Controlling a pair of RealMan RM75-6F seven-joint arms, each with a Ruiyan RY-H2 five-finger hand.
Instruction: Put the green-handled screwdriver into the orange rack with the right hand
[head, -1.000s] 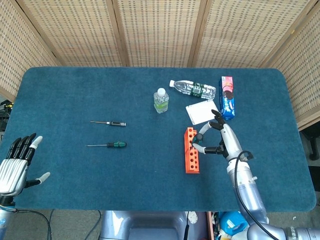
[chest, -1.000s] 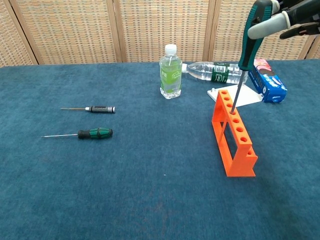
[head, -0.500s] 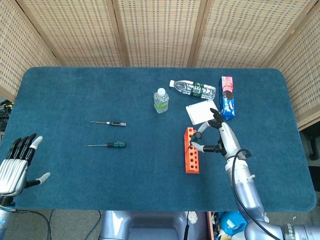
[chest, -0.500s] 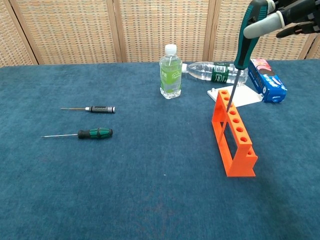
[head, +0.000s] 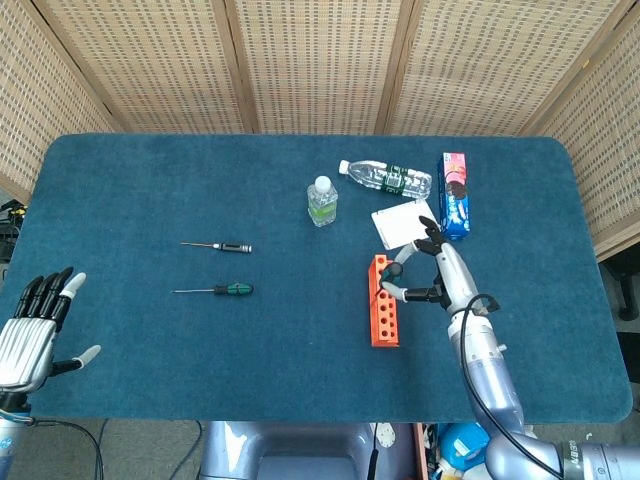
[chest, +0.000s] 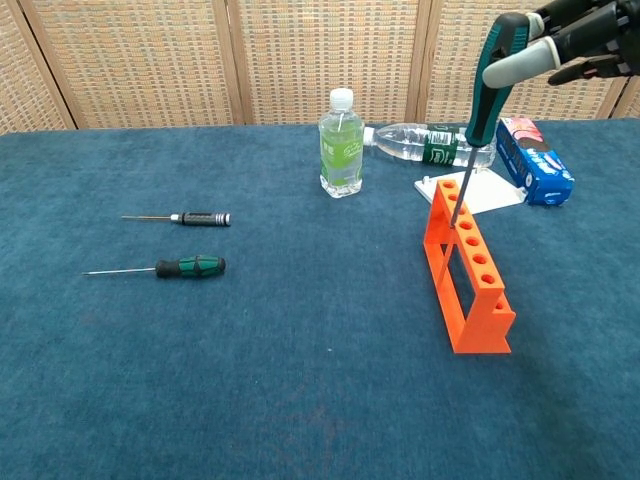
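Woven cane screen panels (head: 320, 60) behind; in front, a table covered in dark teal-blue carpet (head: 200, 190). Near its right middle, a long orange plastic rack with a row of round holes (chest: 468, 262), lengthwise toward the camera. Right hand (head: 425, 275) just right of the rack, fingers clamped on the handle of a teal-green-handled screwdriver with a thin metal shaft (chest: 483, 100), held nearly upright, slightly tilted. Shaft tip down at the left edge of the rack, beside the holes. Behind the rack, a white square card (chest: 482, 190), a blue and pink snack box (chest: 535, 158), a clear water bottle lying on its side (chest: 425, 143) and a small upright bottle with a green label (chest: 341, 145). Well to the left, two more screwdrivers flat on the carpet: a slim black-handled one (chest: 180, 217) and, nearer, a green-and-black-handled one (chest: 165, 268). Left hand (head: 30, 330) at the near left edge, holding nothing, fingers apart.
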